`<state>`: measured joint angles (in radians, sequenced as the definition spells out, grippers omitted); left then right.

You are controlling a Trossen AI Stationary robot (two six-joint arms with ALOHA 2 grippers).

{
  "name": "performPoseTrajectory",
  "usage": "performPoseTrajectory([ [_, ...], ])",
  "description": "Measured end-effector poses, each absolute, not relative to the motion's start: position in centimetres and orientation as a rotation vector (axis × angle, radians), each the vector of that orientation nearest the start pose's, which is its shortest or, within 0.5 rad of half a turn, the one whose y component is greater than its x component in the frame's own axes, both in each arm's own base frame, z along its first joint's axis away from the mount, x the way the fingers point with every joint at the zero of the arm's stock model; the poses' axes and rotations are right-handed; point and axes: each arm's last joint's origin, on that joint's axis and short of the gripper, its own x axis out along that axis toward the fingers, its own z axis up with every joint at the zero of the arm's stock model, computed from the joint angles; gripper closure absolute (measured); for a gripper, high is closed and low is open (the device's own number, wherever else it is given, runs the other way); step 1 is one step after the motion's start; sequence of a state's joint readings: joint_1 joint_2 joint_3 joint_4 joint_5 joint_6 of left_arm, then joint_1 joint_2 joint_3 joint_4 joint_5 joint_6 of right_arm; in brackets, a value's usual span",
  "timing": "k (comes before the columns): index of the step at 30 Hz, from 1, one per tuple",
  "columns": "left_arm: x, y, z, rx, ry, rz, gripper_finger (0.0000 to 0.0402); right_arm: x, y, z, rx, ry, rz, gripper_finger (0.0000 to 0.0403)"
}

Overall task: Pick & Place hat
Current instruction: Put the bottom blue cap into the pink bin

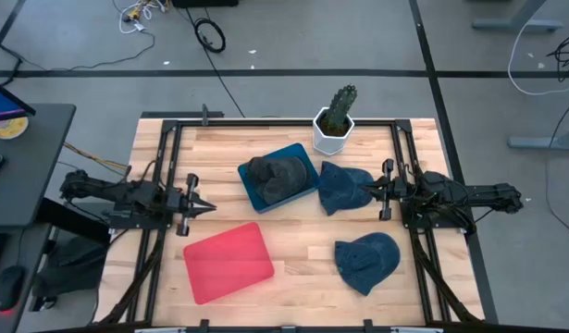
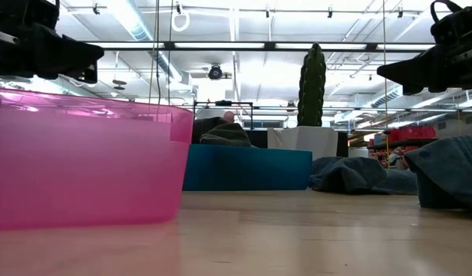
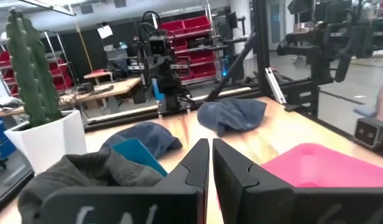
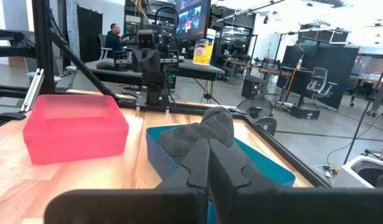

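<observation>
Judging by the layout, one step is done: a dark grey hat (image 1: 275, 176) is piled, crumpled, in the blue tray (image 1: 303, 157). Two soft blue denim-like hats (image 1: 344, 186) (image 1: 366, 260) are left on the wooden worktop (image 1: 293, 242), one just ahead of the closed right jaws (image 1: 374, 191). The closed left jaws (image 1: 204, 205) are held just beside the empty red tray (image 1: 228, 262).

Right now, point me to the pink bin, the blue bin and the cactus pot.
pink bin (image 1: 228, 261), high view, middle of its floor
blue bin (image 1: 295, 151), high view, bare far corner of the rim
cactus pot (image 1: 332, 135), high view, white front wall
</observation>
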<state>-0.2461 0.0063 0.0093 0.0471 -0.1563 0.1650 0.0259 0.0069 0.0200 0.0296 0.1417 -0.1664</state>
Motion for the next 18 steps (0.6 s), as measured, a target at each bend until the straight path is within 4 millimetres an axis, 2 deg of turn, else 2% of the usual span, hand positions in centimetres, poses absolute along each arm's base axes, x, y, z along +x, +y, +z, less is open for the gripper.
performPoseTrajectory([
  [18, 9.53, -1.9, 17.13, 0.157, -0.064, -0.076, 0.0376, 9.66, -0.16, 17.27, -0.163, -0.033, -0.119, 0.0395],
])
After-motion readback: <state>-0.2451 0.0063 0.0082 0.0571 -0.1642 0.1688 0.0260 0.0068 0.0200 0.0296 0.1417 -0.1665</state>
